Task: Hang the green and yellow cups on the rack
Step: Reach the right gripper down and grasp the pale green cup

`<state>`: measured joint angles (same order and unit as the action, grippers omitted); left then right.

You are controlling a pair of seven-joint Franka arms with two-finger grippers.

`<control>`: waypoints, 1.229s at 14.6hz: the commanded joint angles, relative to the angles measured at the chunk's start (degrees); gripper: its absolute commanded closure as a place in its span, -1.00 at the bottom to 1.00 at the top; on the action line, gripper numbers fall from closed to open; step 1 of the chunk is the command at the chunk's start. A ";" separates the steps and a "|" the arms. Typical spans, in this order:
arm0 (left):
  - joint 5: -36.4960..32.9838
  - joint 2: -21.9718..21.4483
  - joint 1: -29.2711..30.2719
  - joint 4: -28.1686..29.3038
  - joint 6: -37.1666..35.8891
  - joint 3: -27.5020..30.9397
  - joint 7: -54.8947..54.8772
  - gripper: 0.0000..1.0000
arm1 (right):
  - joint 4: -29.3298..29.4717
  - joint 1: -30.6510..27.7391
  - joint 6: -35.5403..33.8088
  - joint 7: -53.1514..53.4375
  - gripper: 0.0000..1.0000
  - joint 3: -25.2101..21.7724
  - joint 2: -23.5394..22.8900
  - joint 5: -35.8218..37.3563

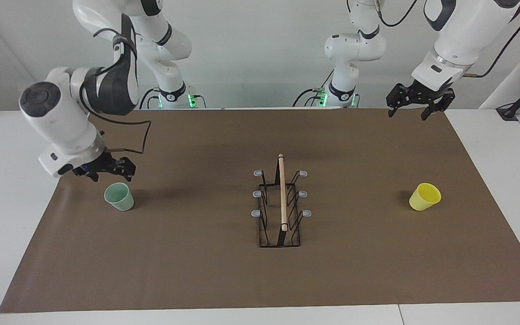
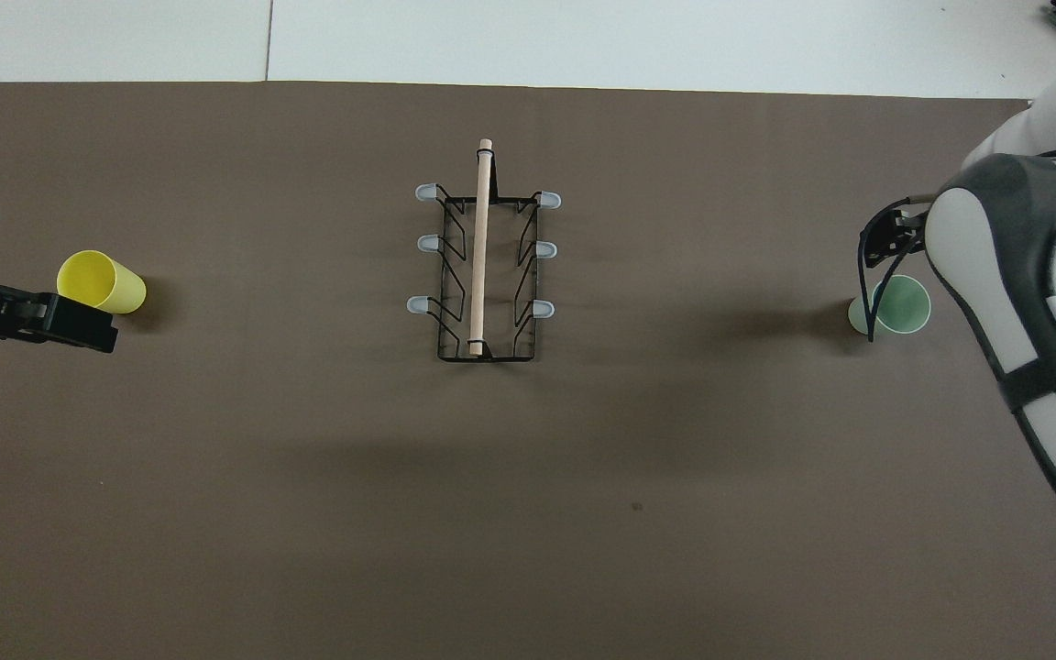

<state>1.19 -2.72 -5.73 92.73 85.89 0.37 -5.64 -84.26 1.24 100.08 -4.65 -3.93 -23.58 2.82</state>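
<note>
- No text, label, brand, number or sign can be read anywhere in either view.

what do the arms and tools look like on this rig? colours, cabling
Both arms: glossy white shells with black joint bands and dark grey panels; green lights glow at the bases. The right tool and left tool are black linkage tools on grey wrist flanges. A loose black cable loops along each forearm.
</note>
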 commanded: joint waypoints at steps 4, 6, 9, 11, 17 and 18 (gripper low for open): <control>0.65 -1.32 0.90 1.49 0.76 0.25 2.30 -1.00 | 7.45 1.83 -1.29 -6.05 -1.00 7.52 -11.65 17.44; 1.18 -0.10 2.21 0.70 1.55 0.25 2.30 -1.00 | 4.74 2.70 -2.16 -14.46 -1.00 8.50 -11.75 23.53; 1.27 4.37 3.27 -1.40 3.49 0.25 2.30 -1.00 | 0.52 5.17 -4.27 -24.66 -1.00 8.50 -11.57 32.49; 1.36 9.38 5.02 -5.95 3.58 0.25 2.30 -1.00 | -5.61 5.78 -4.72 -33.62 -1.00 8.68 -9.74 38.11; 4.07 17.92 11.79 -10.90 9.63 0.34 6.07 -1.00 | -14.87 6.14 -2.08 -37.36 -1.00 9.64 -7.09 48.33; 4.43 19.41 12.06 -11.17 10.25 0.77 6.95 -1.00 | -15.40 6.83 -2.43 -37.45 -1.00 9.64 -7.09 51.21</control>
<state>4.19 14.29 5.26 83.77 94.98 1.08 -1.49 -95.63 7.78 96.55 -40.95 5.42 -33.02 49.93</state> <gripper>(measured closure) 0.000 0.000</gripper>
